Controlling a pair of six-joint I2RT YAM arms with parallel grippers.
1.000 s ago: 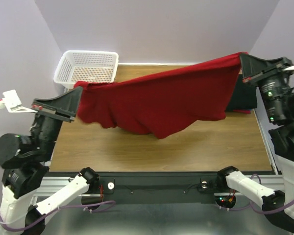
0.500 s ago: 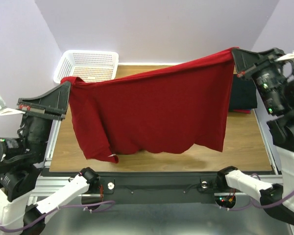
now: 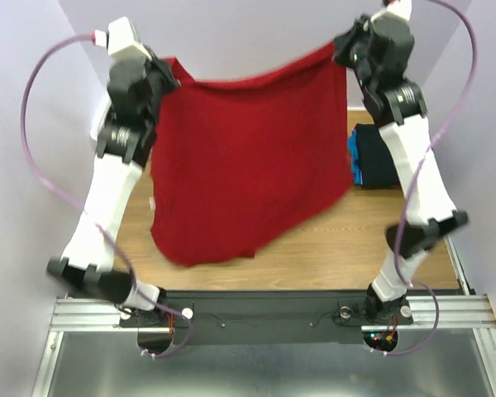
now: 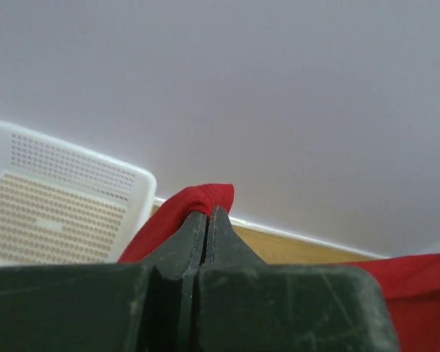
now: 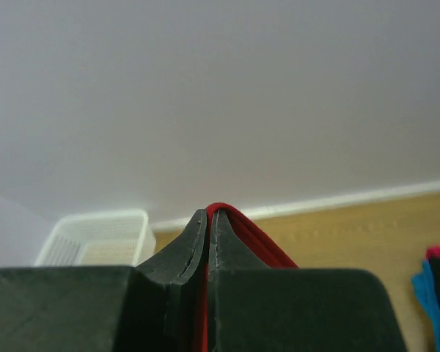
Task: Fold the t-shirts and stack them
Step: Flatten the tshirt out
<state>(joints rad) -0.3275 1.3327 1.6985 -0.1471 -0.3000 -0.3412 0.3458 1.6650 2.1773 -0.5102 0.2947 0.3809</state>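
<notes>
1 red t-shirt (image 3: 248, 165) is held high over the tabletop (image 3: 355, 240), hung as a sheet between 2 grippers. One top corner is pinched tight in the left gripper (image 4: 207, 214), the other in the right gripper (image 5: 207, 217). 1 stack of folded t-shirts (image 3: 379, 153) is seen at the tabletop's right edge; 3 colours are counted: black, blue, pink-red. 1 white lattice basket (image 4: 73, 167) is seen far left.

White lattice basket (image 4: 66, 202) on the wooden table (image 3: 347, 240), near the wall
</notes>
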